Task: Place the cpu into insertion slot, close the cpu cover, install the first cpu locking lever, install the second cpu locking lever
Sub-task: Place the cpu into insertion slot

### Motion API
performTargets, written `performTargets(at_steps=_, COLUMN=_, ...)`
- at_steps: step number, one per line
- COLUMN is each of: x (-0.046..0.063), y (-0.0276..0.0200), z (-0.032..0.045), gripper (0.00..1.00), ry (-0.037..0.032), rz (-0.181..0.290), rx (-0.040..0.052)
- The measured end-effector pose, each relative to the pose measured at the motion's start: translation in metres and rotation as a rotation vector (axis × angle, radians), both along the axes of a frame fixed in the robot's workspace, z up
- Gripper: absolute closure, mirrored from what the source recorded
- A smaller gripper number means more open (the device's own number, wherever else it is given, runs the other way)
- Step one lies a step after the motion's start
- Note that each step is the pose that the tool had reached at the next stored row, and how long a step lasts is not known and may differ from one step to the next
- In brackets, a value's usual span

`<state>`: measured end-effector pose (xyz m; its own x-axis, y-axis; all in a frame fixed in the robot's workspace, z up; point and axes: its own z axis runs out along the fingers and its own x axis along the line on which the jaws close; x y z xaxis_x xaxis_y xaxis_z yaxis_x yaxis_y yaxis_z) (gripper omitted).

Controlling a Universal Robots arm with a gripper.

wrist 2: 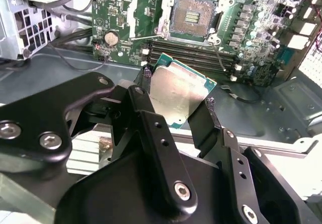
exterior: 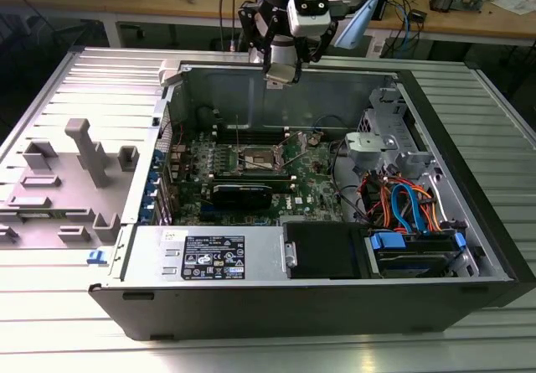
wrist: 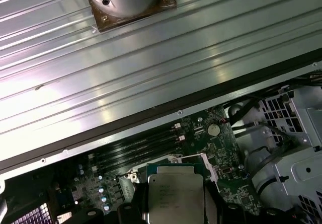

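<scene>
Second wrist view: the gripper is clamped on the cpu by opposite edges, apparently to leave its underside free for seating. The cpu hangs above the case, apart from the uncovered slot.

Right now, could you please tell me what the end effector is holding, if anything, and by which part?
The end effector holds the cpu, its fingers pinching two opposite side edges; the silver top is left bare.
</scene>
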<state>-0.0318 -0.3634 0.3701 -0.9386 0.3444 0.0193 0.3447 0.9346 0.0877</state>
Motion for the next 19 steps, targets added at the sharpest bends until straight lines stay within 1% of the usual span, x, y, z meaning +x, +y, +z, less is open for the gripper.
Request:
performTargets(at_steps=7, x=0.0, y=0.0, z=-0.0009, gripper=0.45, ry=-0.0001, rz=-0.056, rx=0.0002)
performTargets(at_steps=9, x=-0.0004, y=-0.0001, z=-0.0022, gripper=0.45, ry=-0.0001, rz=-0.073, rx=0.0001)
performTargets(at_steps=10, x=-0.0004, y=-0.0001, z=-0.0034, gripper=0.45, ry=-0.0001, rz=-0.089, rx=0.0001)
performTargets(at_steps=12, x=-0.0004, y=-0.0001, z=-0.0063, gripper=0.45, ry=-0.0001, rz=-0.15, rx=0.0001)
performTargets(at_steps=15, x=-0.0004, y=-0.0001, z=-0.0087, gripper=0.45, ry=0.0, rz=-0.203, rx=0.0001)
performTargets(at_steps=17, x=-0.0004, y=-0.0001, z=-0.0093, gripper=0.45, ry=0.0001, rz=-0.223, rx=-0.0001)
performTargets(at_steps=19, x=-0.0005, y=-0.0002, z=-0.0093, gripper=0.45, ry=0.0, rz=-0.225, rx=-0.0001)
